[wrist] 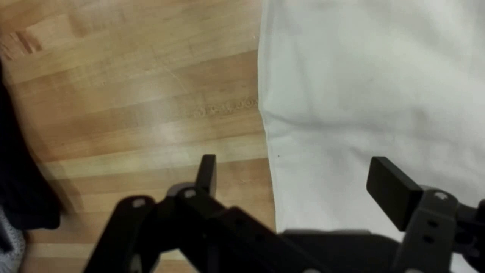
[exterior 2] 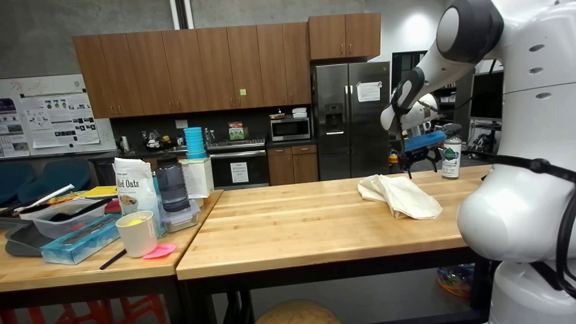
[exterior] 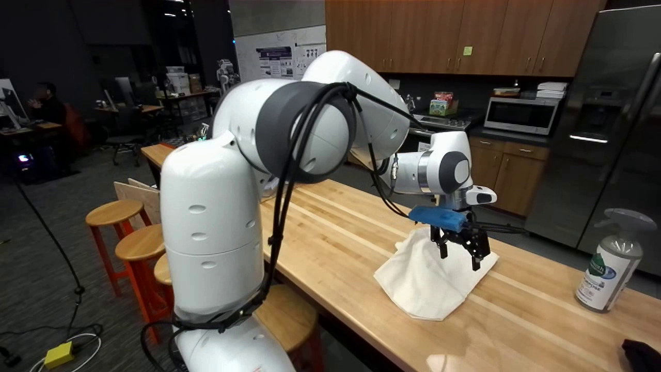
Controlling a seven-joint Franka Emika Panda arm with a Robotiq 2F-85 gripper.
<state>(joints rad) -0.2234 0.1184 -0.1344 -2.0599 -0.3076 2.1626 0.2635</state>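
Note:
A cream cloth (exterior: 423, 289) lies loosely on the wooden table, flat in parts and bunched into folds; the folds show well in an exterior view (exterior 2: 411, 200). My gripper (exterior: 459, 257) hangs above the cloth with its fingers pointing down. In the wrist view the jaws stand wide apart with nothing between them. One fingertip (wrist: 206, 168) is over bare wood, while the opposite fingertip (wrist: 390, 189) is over the cloth (wrist: 341, 94). The cloth's straight hem runs between them. No contact with the cloth is visible.
A spray bottle (exterior: 609, 274) stands on the table (exterior: 330, 232) beyond the gripper. Something black (wrist: 22, 170) lies at the wrist view's left edge. On an adjoining table are an oats bag (exterior 2: 135, 184), a cup (exterior 2: 137, 236) and a dark bottle (exterior 2: 172, 184). Stools (exterior: 286, 315) line one side.

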